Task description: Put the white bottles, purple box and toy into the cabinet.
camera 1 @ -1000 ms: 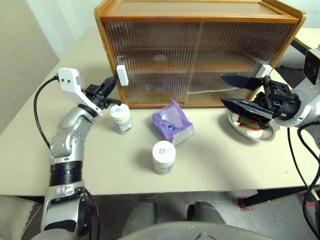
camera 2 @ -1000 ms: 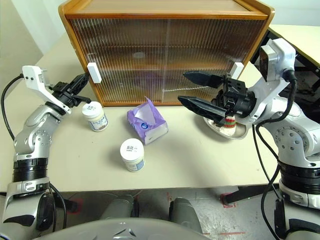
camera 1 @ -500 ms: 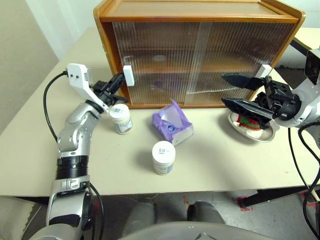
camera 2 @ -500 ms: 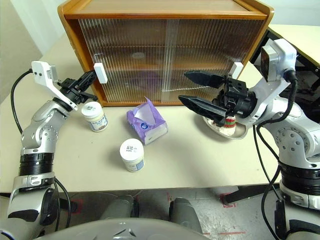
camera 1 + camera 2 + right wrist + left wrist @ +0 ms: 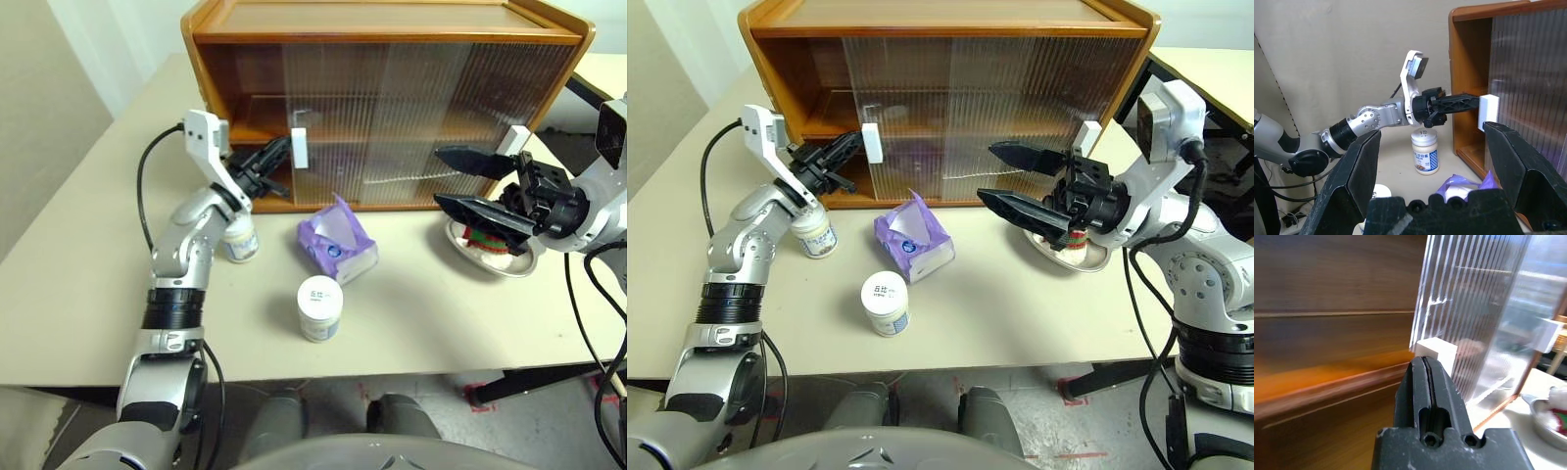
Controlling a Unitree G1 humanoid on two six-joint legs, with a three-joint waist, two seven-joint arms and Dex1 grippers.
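Your left gripper (image 5: pixel 279 157), fingers pressed together, pushes the white block handle (image 5: pixel 299 150) of the cabinet (image 5: pixel 392 98)'s left sliding door; push level along the track. One white bottle (image 5: pixel 238 238) sits below it, another (image 5: pixel 320 306) nearer you, purple box (image 5: pixel 339 243) between. Your right gripper (image 5: pixel 468 181) waits spread wide above the toy (image 5: pixel 487 240).

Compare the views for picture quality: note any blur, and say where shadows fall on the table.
Left wrist view: the cabinet wood is streaked with motion blur, while the left gripper is sharp. Left eye view: sharp; soft shadows lie on the table beside the purple box and the near white bottle.
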